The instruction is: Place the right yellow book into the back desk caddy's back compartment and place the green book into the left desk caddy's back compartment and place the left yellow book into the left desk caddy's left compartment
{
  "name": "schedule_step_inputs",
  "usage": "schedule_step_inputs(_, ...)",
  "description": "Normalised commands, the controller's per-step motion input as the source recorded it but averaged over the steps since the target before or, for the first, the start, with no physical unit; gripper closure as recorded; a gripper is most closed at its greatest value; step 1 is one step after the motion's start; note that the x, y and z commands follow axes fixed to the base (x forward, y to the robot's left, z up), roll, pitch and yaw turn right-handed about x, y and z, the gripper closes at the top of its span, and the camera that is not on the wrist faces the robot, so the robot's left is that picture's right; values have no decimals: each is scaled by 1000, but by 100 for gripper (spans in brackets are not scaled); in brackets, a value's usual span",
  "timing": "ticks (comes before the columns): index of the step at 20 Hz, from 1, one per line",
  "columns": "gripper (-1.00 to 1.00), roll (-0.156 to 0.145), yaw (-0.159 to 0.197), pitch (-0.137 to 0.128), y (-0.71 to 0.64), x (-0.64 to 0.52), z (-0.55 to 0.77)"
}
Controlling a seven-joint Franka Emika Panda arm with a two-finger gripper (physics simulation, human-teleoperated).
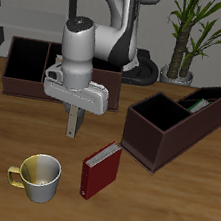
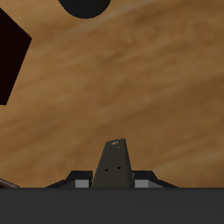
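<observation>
Gripper hangs above the bare wooden table, its two fingers closed close together on a thin grey-tan book that we take for the left yellow book. The book hangs upright below the fingers and is clear of the tabletop. From the front we see only its narrow edge. In the wrist view the same book shows as a dark wedge held between the finger bases, with wood grain beyond it.

From the gripper, the left desk caddy lies at about three o'clock, set skewed and well apart from the held book. A green book shows inside the caddy's farther part, though we cannot tell which compartment it sits in. The back desk caddy stretches behind the arm, at about eleven o'clock from the gripper. What we see of its inside is dark, and we cannot make out the right yellow book in either view.

A red book stands upright at about five o'clock from the gripper, near the skewed caddy's front corner. A mug of yellow and white sits at about seven o'clock. A potted plant stands at the back, at about one o'clock.
</observation>
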Motion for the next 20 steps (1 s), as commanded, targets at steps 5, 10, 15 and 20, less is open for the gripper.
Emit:
schedule_step_inputs(5,100,-22,-40,-92,-62,-234,664)
schedule_step_inputs(10,100,-15,-66,-66,-37,-291,679)
schedule_step_inputs(15,100,-73,-69,-153,154,-545,625)
schedule_step_inputs(20,100,-8,-55,-70,346,-467,138)
